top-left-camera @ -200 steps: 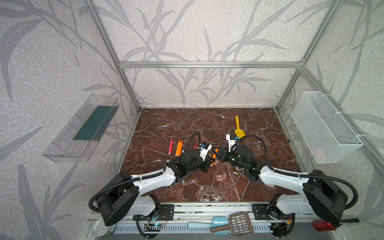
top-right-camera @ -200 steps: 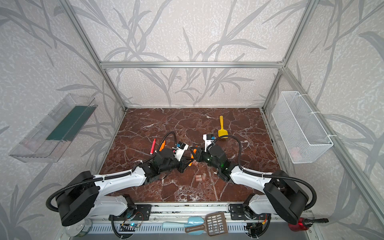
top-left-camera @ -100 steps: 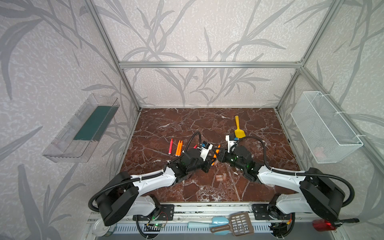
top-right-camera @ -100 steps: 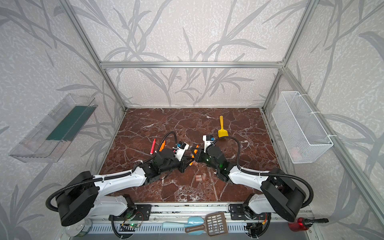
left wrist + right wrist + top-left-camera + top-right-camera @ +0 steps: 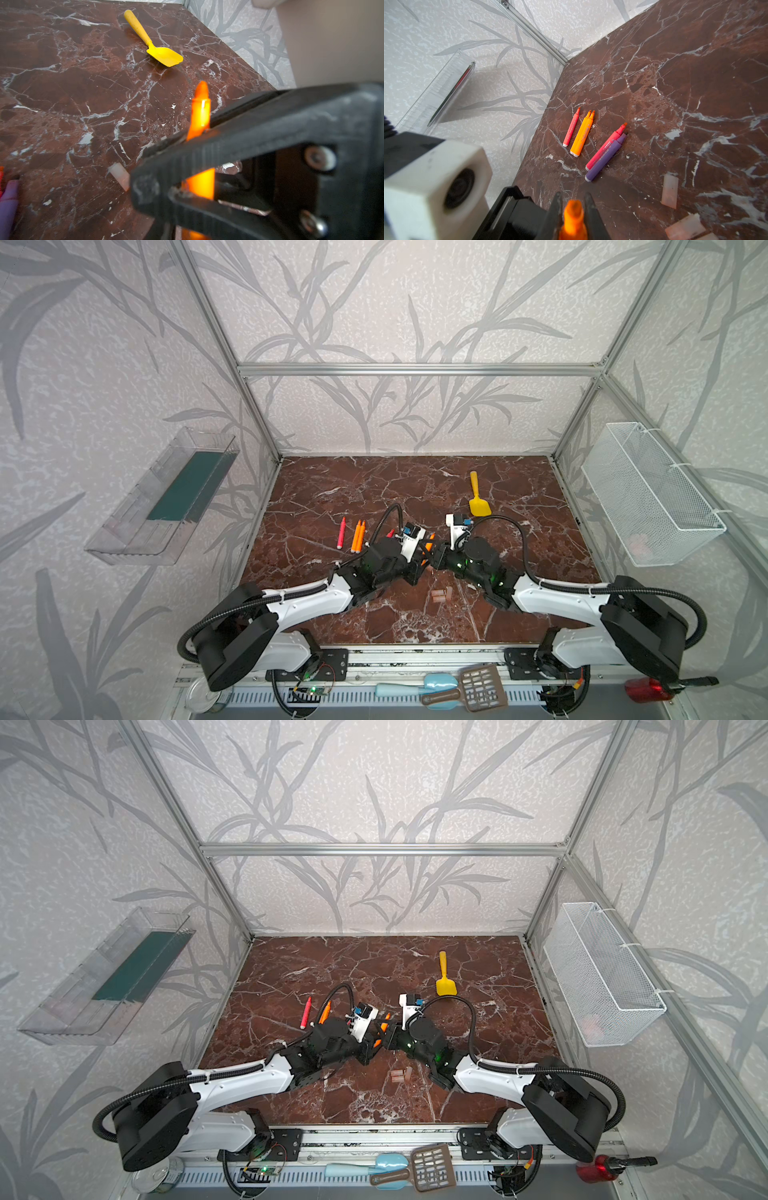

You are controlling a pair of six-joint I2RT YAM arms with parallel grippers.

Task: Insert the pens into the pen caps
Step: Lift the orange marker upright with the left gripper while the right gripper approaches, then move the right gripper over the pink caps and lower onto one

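Observation:
My two grippers meet above the middle of the table on one orange pen (image 5: 429, 540) (image 5: 385, 1020). The right gripper (image 5: 573, 199) is shut on it, and the pen's pointed tip (image 5: 572, 209) sticks out between its fingers. The left gripper (image 5: 419, 562) holds the same pen (image 5: 200, 112) lower down, its jaws mostly hidden behind the right fingers (image 5: 270, 133). A red-pink pen (image 5: 572, 127), two orange pens (image 5: 582, 135), another red-pink pen (image 5: 605, 148) and a purple pen (image 5: 605, 161) lie on the table. Pen caps (image 5: 440, 594) (image 5: 670, 193) lie near the front.
A yellow toy shovel (image 5: 478, 502) lies behind the right gripper. A clear tray (image 5: 166, 497) hangs on the left wall and a white wire basket (image 5: 648, 493) on the right wall. One cap (image 5: 119, 175) lies close under the left gripper.
The right gripper's jaws have closed onto the orange pen that the left gripper holds. Both arms stay together at the middle of the table.

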